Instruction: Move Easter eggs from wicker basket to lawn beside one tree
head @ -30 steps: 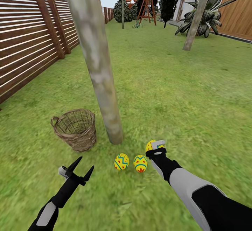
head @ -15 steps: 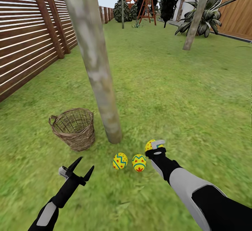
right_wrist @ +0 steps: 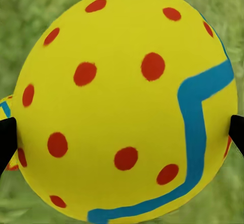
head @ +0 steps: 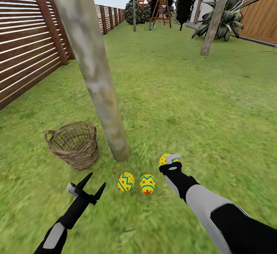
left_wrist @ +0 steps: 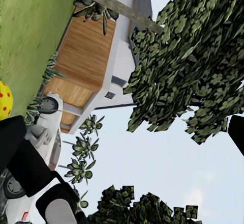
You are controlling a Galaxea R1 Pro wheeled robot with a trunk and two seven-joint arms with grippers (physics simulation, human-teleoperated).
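Fingers of your right gripper (head: pixel 169 162) pinch egg 3 (right_wrist: pixel 124 102), smooth, rigid, likely slippery, at its widest girth; left gripper (head: pixel 91 182) spread.

Even, bright daylight fills the garden, with no clear direction to it and no glare. Shadows are almost missing: the tree (head: pixel 100 92) and basket (head: pixel 73 144) throw none that can be made out on the lawn (head: pixel 200 104), only slightly darker grass at their feet. The head view bends straight lines near its edges, and the grass smears toward the corners. In the right wrist view the egg (right_wrist: pixel 124 104) is sharp, the grass behind it soft.
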